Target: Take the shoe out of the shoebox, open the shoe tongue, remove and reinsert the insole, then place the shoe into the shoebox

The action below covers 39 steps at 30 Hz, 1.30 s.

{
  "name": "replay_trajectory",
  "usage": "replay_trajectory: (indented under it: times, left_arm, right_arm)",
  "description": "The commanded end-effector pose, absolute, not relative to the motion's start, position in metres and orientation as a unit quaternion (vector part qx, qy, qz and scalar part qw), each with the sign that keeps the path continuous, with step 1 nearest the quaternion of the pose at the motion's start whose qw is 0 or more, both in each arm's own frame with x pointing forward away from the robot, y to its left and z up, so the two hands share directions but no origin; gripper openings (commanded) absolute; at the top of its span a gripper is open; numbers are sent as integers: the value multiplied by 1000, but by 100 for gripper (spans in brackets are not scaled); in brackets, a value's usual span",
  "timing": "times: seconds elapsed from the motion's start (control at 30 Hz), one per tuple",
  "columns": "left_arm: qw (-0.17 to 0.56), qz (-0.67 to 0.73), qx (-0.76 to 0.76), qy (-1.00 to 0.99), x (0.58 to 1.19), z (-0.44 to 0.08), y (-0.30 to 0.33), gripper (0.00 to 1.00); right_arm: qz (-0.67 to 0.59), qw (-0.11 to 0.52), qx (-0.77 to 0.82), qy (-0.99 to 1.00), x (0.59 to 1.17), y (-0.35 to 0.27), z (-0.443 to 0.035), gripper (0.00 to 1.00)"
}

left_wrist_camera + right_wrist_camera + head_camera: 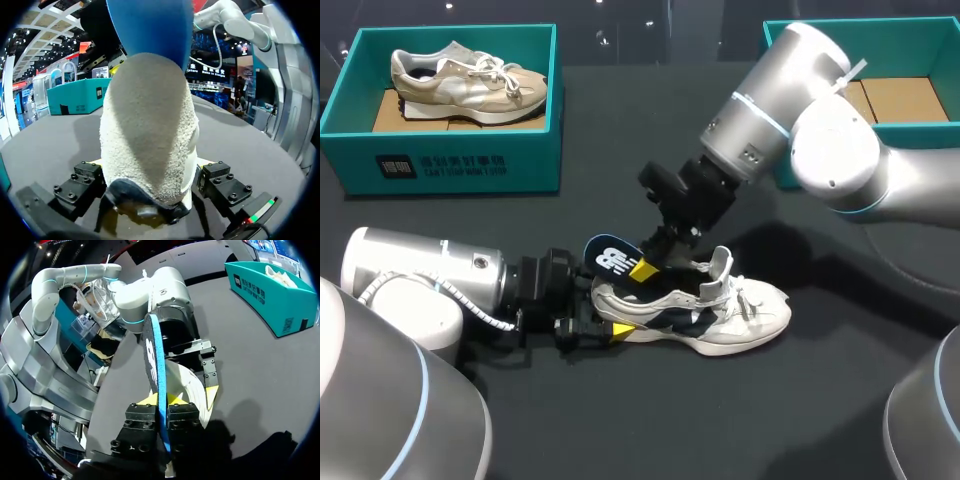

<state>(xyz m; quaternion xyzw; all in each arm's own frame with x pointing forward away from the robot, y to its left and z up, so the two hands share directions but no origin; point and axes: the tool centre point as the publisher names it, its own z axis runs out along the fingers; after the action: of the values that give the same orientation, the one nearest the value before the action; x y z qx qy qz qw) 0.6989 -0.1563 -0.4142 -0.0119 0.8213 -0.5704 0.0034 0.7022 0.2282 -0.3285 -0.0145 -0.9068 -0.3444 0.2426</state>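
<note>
A white and navy shoe (720, 312) lies on its sole in the middle of the black table, toe pointing right. My left gripper (610, 328) reaches in low from the left, its fingers wide apart and pressed on both sides of the heel (147, 125). My right gripper (645, 268) hangs just above the shoe's opening, shut on a blue insole (613, 258). The insole (152, 355) stands edge-on between its yellow tips (161, 399), and its heel end sticks out over the shoe's heel (150, 25). The tongue (720, 262) stands up.
A teal shoebox (460, 165) at the back left holds a beige shoe (470, 80). A second teal box (910, 100) stands at the back right, partly behind my right arm. Bare black table lies in front of the shoe and to its right.
</note>
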Motion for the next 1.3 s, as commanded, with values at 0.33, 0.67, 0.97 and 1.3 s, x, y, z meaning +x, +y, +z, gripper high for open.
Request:
replay_trajectory:
  times: [0.33, 0.67, 0.97, 1.3]
  left_arm:
    - [4, -569, -12, 822, 701, -417, -158, 0]
    - [4, -569, -12, 822, 701, -417, -158, 0]
    - [4, -569, -12, 822, 701, -417, -158, 0]
    - [4, -569, -12, 822, 701, -417, -158, 0]
  right_arm:
    - [-356, 144, 60, -921, 700, 255, -278, 0]
    - [-356, 144, 60, -921, 700, 255, -278, 0]
    - [-438, 101, 101, -887, 701, 259, -237, 0]
    - [-516, 131, 97, -841, 696, 258, -209, 0]
